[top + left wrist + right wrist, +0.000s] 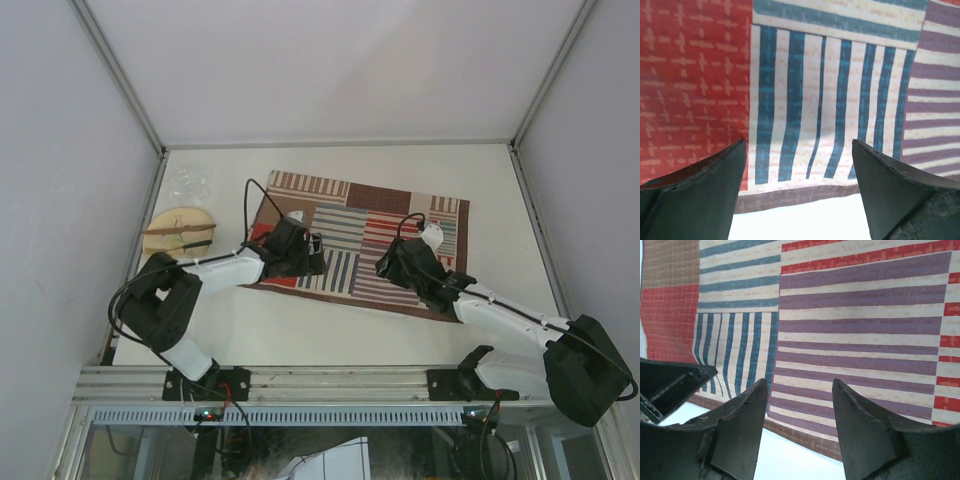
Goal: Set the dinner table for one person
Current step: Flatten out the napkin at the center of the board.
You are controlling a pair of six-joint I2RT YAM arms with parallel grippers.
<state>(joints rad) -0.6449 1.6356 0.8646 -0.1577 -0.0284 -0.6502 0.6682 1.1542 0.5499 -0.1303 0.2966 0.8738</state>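
Note:
The white dinner table [300, 325] carries a red, brown and blue striped patchwork placemat [362, 222], lying slightly askew in the middle. My left gripper [312, 256] is open and empty, low over the mat's near-left part. In the left wrist view [799, 145] its fingers straddle the mat's blue-striped patch [840, 75] at the near edge, with bare table [800, 222] below. My right gripper [390, 266] is open and empty over the mat's near edge. In the right wrist view [799, 382] it hangs above the purple stripes [855, 315].
A pale round plate [178, 222] with brown utensils across it sits at the table's far left. A clear glass [190, 185] stands just behind it. The left gripper's finger [670, 382] shows at the left of the right wrist view. Aluminium rails edge the table.

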